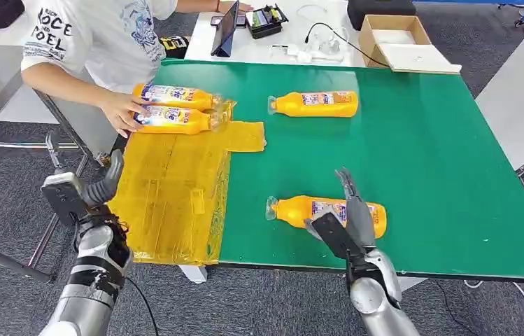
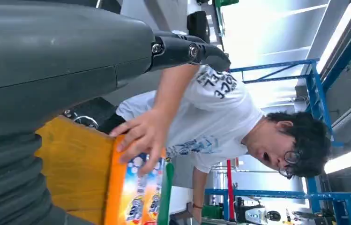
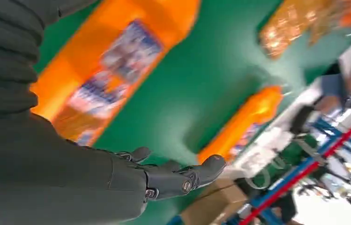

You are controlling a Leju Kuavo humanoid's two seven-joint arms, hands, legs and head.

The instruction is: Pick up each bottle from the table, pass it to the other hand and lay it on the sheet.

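Bottles number four in the head view, and we count two of them already on the yellow sheet (image 1: 168, 189), which covers the left part of the green table (image 1: 441, 161): the first delivered bottle (image 1: 175, 94) and the second delivered bottle (image 1: 173, 120) lie side by side, touching, at the sheet's far end, where a person's hand (image 1: 124, 112) rests on them. Two remain on the bare green surface: the far bottle (image 1: 315, 103) lies near the far edge, just beyond the sheet's small flap, and the near bottle (image 1: 325, 210) lies close to the near edge, well apart from the sheet. Our right hand (image 1: 346, 213) hovers over the near bottle with its fingers (image 3: 182, 178) apart and extended, clasping nothing. Our left hand (image 1: 80, 192) waits off the table's left edge beside the sheet, fingers spread and holding nothing. We judge the task about half done: the near bottle looks next, still to be gripped, lifted, handed across to the left hand and laid on the sheet, and the far bottle must follow the same route afterwards.
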